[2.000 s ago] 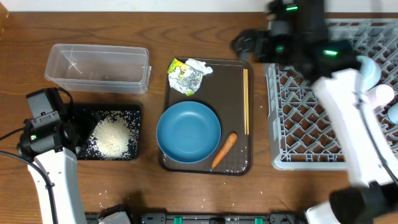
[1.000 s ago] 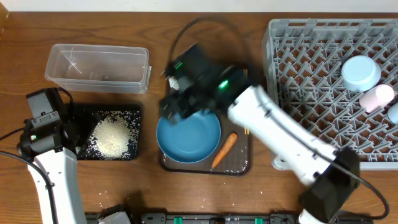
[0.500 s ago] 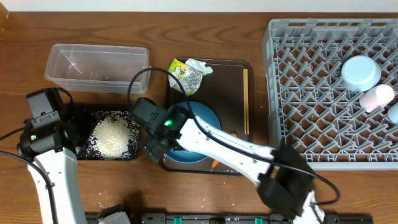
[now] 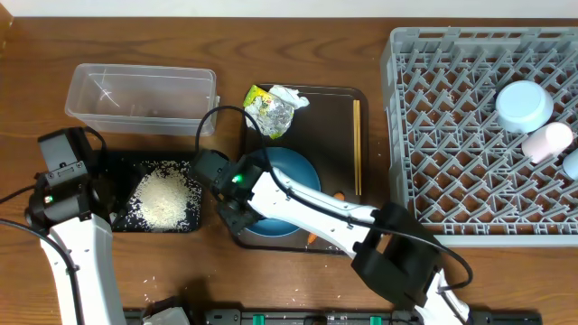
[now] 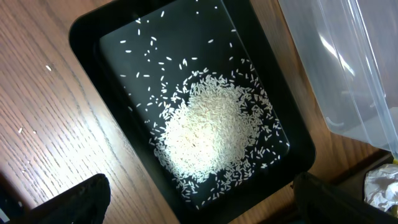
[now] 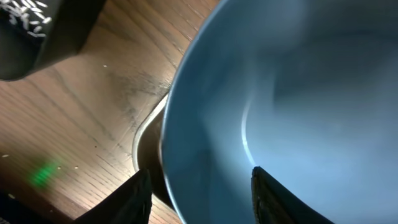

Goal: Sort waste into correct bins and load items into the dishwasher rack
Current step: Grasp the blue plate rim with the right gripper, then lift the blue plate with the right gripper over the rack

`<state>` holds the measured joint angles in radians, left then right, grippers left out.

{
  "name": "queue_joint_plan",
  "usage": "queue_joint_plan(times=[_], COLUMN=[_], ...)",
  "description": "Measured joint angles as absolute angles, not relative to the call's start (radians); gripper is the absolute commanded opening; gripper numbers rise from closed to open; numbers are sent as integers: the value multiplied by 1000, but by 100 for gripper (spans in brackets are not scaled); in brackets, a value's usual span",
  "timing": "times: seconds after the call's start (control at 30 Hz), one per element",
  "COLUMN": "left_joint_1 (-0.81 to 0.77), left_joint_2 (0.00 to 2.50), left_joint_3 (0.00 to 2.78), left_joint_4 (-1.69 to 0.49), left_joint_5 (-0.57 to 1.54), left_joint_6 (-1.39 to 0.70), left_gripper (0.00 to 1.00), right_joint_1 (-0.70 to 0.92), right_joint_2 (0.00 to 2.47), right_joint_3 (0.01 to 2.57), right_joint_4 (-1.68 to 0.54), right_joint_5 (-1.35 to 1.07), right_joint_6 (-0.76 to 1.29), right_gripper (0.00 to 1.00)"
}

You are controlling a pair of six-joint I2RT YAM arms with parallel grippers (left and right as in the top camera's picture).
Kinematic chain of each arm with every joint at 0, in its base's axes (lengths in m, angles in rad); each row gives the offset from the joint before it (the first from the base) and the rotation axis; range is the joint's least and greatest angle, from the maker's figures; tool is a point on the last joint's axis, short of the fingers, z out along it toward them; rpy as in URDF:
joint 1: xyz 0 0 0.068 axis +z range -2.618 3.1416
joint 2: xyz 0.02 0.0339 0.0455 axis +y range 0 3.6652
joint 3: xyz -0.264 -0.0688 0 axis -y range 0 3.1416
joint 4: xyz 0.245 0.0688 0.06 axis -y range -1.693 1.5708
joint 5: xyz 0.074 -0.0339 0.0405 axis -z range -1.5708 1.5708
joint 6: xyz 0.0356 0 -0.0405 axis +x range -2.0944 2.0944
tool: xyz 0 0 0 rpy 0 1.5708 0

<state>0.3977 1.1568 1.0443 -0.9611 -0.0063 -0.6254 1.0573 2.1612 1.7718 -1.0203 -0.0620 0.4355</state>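
Observation:
The large blue bowl sits on the brown tray. My right gripper is low at the bowl's left rim. It is open, one finger outside the rim and the other inside, with a gap on each side. My left gripper hangs open over the black tray that holds the rice. The wrapper and chopsticks lie on the brown tray. The carrot is mostly hidden by my right arm.
The clear tub stands behind the black tray. The grey rack fills the right side, with a light-blue cup and a pale cup in it. Stray rice grains dot the wood near the black tray.
My right arm has swung from the rack across to the bowl's left rim and dropped low, its jaws narrowing around the rim. The left arm has not moved.

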Motion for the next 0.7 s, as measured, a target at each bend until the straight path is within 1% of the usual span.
queue_joint_plan(times=[0.3,0.47,0.53,0.63,0.7], left_joint_1=[398,398,398,398,398], left_joint_2=[1157,1157,1157,1157,1157], left_joint_3=[1044,1044,1044,1044,1044], left_joint_4=[-961,-961,-961,-961,-961], left_joint_5=[-6,-6,-6,-6,-6], left_joint_6=[-625,-625,-625,-625,-625], left_gripper=[96,96,96,96,96], right_joint_1=[1061,1061,1061,1061,1061], right_joint_2=[2197,2218,2218,2218,2218], right_joint_3=[1772,1771,1771,1771,1771], right_joint_4=[-1033,-1032,-1029,-1018,-1008], right_joint_5=[-67,-67,-67,-68,-69], right_joint_6=[458,474,477,485,491], right_gripper=[47,43,37,20,11])
